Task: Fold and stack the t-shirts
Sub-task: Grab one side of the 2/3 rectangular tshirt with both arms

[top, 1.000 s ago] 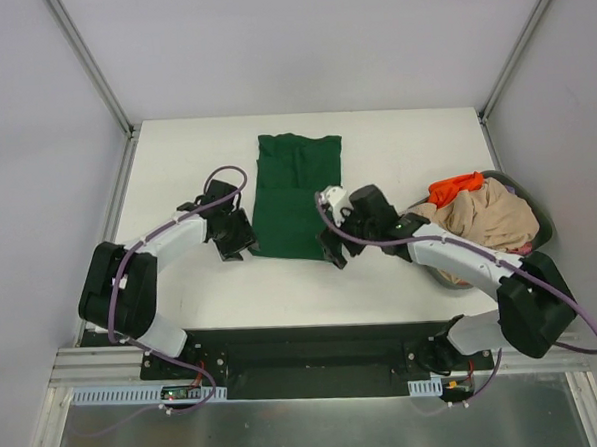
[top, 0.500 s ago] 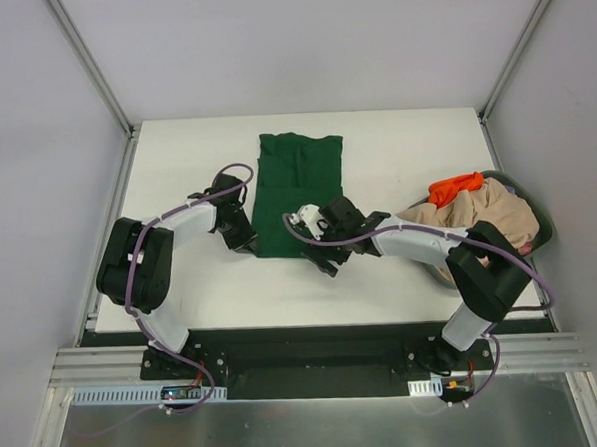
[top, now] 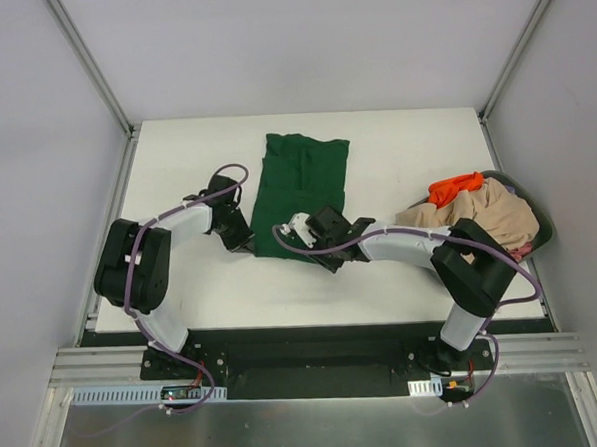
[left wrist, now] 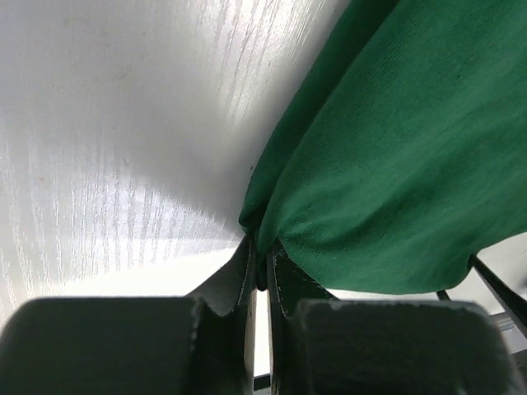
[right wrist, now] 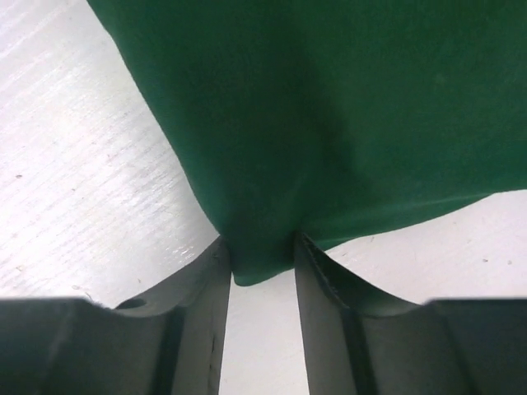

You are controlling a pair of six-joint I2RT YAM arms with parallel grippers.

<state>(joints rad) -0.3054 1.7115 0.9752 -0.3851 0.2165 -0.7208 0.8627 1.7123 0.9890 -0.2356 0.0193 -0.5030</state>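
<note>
While one green t-shirt (top: 299, 188) lies on the table (top: 405, 148), the left hand (left wrist: 262, 253) pinches a near corner and the right hand is closing on the other. One beige shirt (top: 488, 216) and one orange shirt (top: 455, 186) fill the basket (top: 542, 227).

— How do the two arms sit?
— The left arm (top: 173, 222) doubles back from its base and reaches inward to the right. The right arm (top: 405, 246) lies low, stretched leftward.
— And the grippers?
— The left gripper (left wrist: 258, 271) has its fingers pressed almost together on an edge of the dark green t-shirt (left wrist: 395, 148). The right gripper (right wrist: 259, 259) is closing on a corner of it, and cloth fills its narrow gap.
</note>
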